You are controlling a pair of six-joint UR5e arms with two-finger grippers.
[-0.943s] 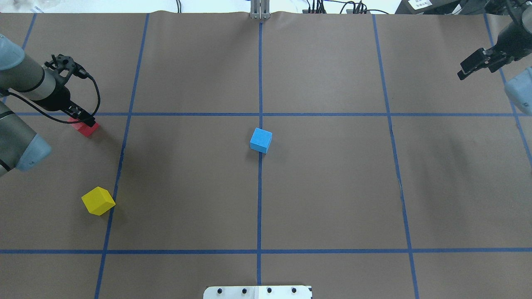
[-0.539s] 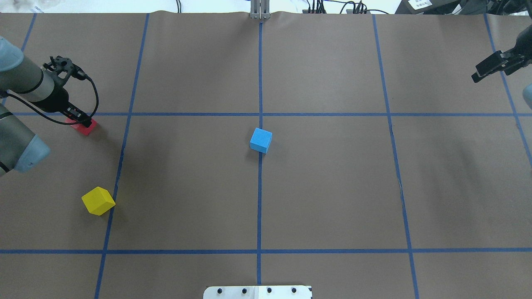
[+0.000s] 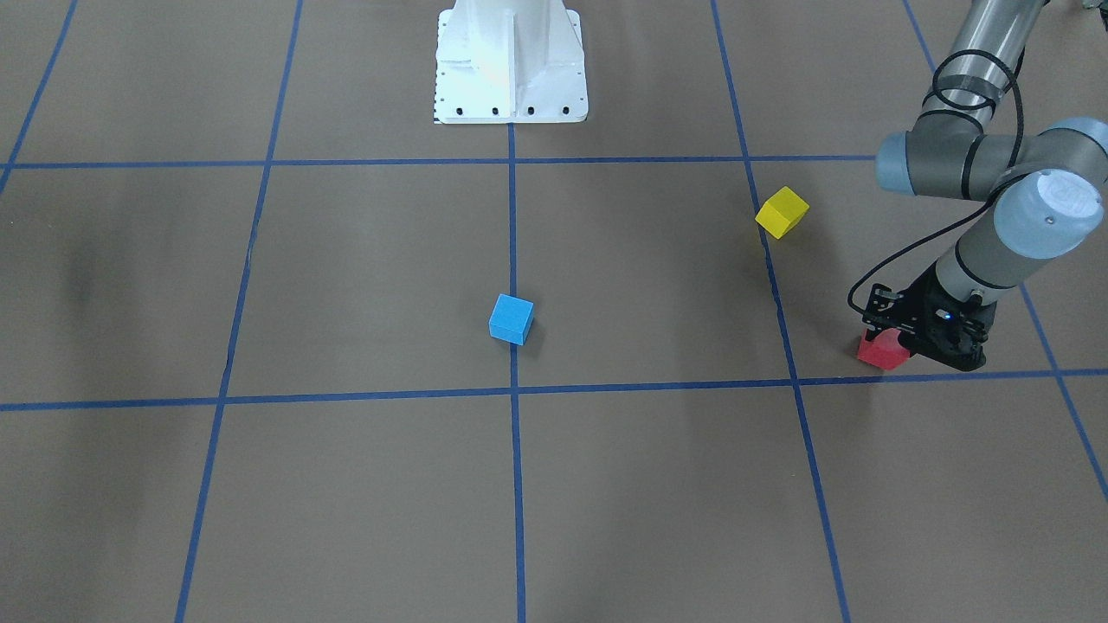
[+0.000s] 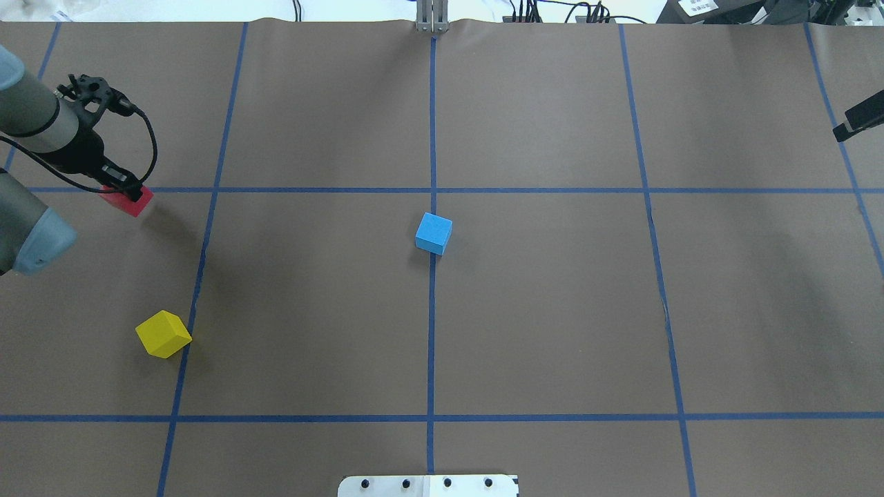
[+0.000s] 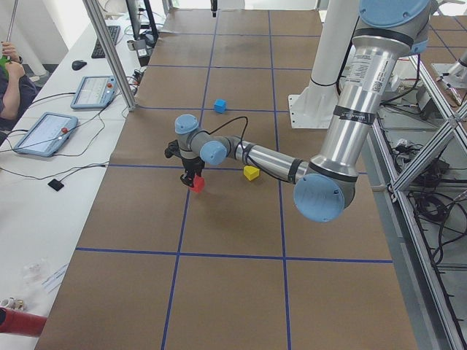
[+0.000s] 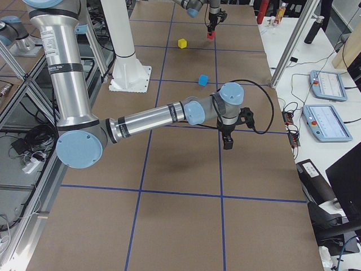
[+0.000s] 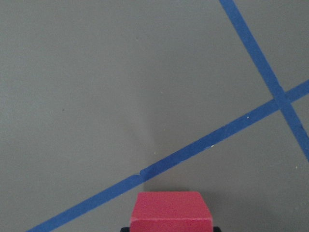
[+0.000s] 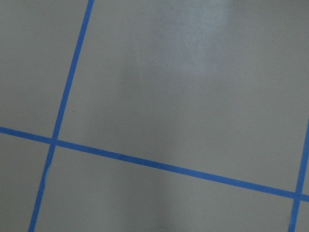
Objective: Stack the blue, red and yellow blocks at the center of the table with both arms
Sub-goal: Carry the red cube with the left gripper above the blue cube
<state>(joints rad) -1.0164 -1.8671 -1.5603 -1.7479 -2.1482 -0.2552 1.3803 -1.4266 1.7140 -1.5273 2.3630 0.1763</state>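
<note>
Red foam cube pinched in the left tool, upper left of the overhead view.

Left arm reaches far out from the base with its forearm low and nearly level; the wrist is bent so the tool points down, its jaws closed on the cube's sides just beside a blue tape line. Whether the cube is clear of the brown paper-covered worktop cannot be told. The blue foam cube sits at the middle of the frame on the central tape line, and the yellow foam cube lies lower left, well apart from both. The right arm is also stretched out with a level forearm, and the right tool hangs pointing straight down over bare paper at the right edge of the overhead view; whether its jaws are wide or narrow cannot be told.
</note>
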